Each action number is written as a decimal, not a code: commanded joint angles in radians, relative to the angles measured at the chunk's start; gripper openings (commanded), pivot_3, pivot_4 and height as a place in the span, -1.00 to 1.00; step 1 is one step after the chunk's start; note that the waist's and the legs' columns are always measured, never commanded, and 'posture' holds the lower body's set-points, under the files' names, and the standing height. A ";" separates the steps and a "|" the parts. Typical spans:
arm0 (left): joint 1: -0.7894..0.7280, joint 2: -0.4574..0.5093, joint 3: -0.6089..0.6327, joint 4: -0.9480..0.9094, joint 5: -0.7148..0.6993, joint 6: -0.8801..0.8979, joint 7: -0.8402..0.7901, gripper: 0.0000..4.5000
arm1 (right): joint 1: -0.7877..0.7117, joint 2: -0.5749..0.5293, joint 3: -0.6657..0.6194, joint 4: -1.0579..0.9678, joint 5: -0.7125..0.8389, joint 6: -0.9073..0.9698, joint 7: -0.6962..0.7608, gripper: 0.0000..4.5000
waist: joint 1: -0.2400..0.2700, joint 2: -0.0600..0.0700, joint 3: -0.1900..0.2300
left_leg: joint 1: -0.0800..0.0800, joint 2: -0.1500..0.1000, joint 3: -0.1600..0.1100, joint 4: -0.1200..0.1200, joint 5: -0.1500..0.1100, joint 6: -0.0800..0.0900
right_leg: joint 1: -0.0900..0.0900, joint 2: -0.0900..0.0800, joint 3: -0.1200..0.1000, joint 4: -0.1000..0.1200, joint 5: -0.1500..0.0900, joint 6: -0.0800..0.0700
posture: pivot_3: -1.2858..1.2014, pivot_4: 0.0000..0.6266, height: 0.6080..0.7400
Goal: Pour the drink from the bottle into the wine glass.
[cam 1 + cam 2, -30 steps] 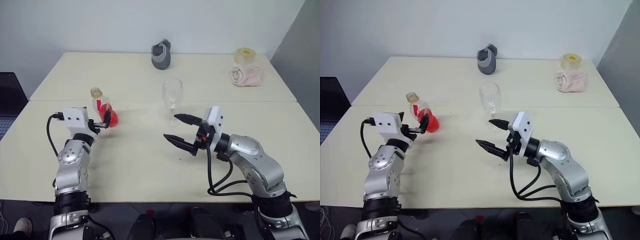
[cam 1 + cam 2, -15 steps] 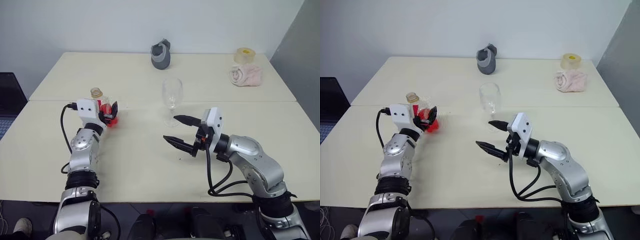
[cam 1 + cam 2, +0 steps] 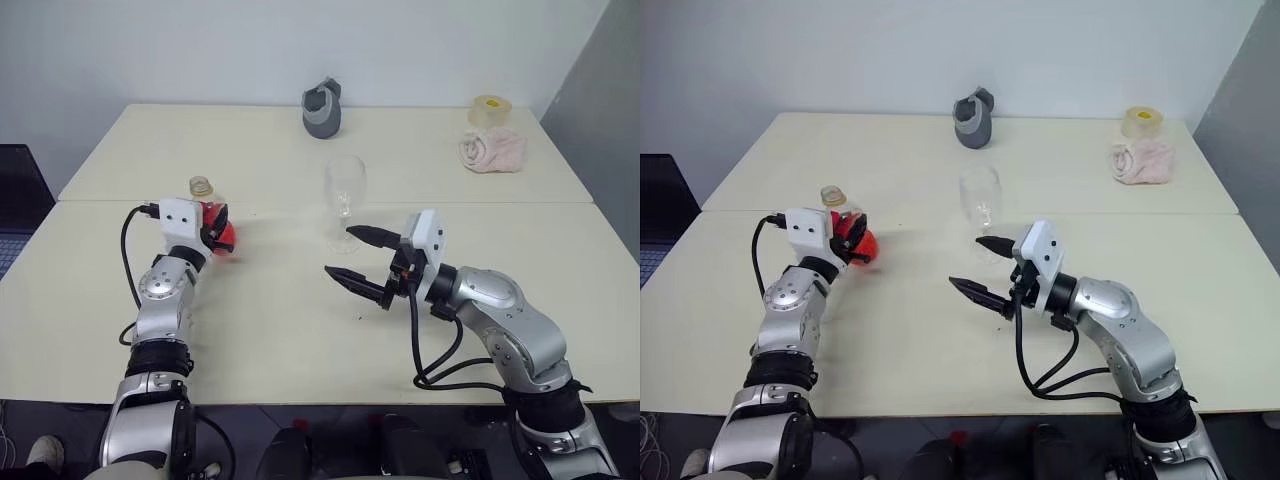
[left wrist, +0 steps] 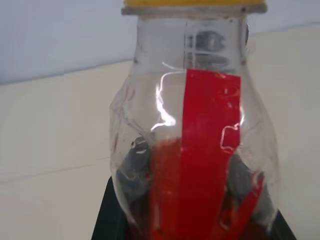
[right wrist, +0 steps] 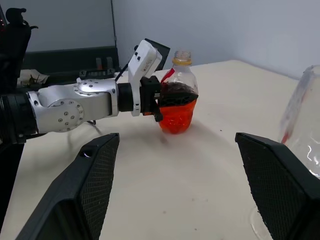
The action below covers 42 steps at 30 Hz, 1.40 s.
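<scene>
Left gripper (image 5: 159, 102) clamped on bottle (image 5: 178, 95) mid-body near table's left edge; thin plastic, likely yields. Right gripper (image 3: 358, 258) wide open, empty, beside fragile wine glass (image 3: 343, 200).

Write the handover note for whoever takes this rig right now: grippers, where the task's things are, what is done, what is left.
Left gripper: shut on the bottle, gripping its rounded body; the bottle stands upright on the table, no cap on.
Right gripper: open, holding nothing, fingers spread just in front of the wine glass.
Wine glass: upright at mid-table, no liquid seen in it.
The drink sits in the bottle's lower part.
Done: bottle grasped.
Left: bring the bottle to the glass, pour.
</scene>
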 commanded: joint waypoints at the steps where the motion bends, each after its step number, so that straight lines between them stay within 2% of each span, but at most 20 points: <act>1: -0.134 0.044 -0.048 0.001 0.048 -0.043 -0.046 -0.55 | -0.057 -0.009 -0.057 0.012 0.006 -0.005 -0.021 0.77 | 0.002 -0.001 0.001 | 0.000 0.000 0.000 0.001 0.000 0.000 | 0.000 0.000 0.000 0.000 0.000 0.000 | 0.03 -0.52 1.00; 9: -0.482 0.059 -0.214 0.314 0.183 -0.257 -0.226 -0.55 | -0.173 -0.089 -0.092 0.180 -0.106 -0.030 -0.068 0.77 | 0.000 -0.001 0.001 | -0.003 -0.005 0.001 0.002 0.002 -0.003 | -0.001 0.000 0.000 -0.001 0.000 0.001 | 0.03 -0.52 1.00; 17: -0.716 0.036 -0.266 0.547 0.247 -0.369 -0.298 -0.55 | -0.224 -0.055 -0.093 0.268 -0.147 -0.090 -0.084 0.77 | -0.028 -0.001 0.001 | -0.008 -0.004 0.003 0.001 0.002 -0.003 | -0.006 0.000 0.001 0.000 0.000 0.002 | 0.03 -0.52 1.00; 27: -0.806 0.060 -0.325 0.635 0.340 -0.475 -0.315 -0.55 | -0.290 0.003 -0.116 0.323 -0.138 -0.141 -0.089 0.77 | -0.028 -0.001 0.001 | -0.010 -0.004 0.002 0.004 0.002 -0.003 | -0.008 0.000 0.001 0.001 0.000 0.002 | 0.03 -0.52 1.00; 31: -0.819 0.070 -0.344 0.647 0.371 -0.515 -0.326 -0.55 | -0.297 0.031 -0.133 0.309 -0.107 -0.155 -0.082 0.77 | -0.027 -0.001 0.001 | -0.020 -0.005 -0.001 0.013 0.002 -0.003 | -0.015 0.000 -0.001 0.006 0.000 0.002 | 0.03 -0.52 1.00; 42: -0.847 0.094 -0.401 0.664 0.468 -0.610 -0.305 -0.55 | -0.275 0.073 -0.135 0.303 -0.087 -0.189 -0.079 0.77 | -0.028 -0.001 0.001 | -0.020 -0.007 -0.001 0.014 0.002 -0.003 | -0.016 -0.001 0.000 0.009 0.001 0.003 | 0.03 -0.52 1.00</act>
